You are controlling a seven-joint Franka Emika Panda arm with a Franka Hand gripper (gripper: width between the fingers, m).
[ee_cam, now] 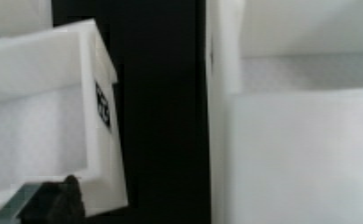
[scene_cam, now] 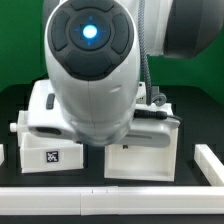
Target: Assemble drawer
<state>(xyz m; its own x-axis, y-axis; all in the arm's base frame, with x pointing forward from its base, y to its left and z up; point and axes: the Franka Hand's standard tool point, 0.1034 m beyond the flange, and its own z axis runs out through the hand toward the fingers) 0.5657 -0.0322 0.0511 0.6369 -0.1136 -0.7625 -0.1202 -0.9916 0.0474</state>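
In the exterior view my arm's big grey-white body fills the middle and hides the gripper. A white drawer part with a black-and-white tag stands at the exterior view's left, with a taller white part behind it. Another white boxy part stands at the right. In the wrist view a white part with a tag on its side lies across a black gap from a second white part. One dark finger shows against the tagged part; the other finger is out of view.
A white rail runs along the front of the black table, and a white bar stands at the exterior view's right. A green wall is at the back. A dark cable hangs beside the arm.
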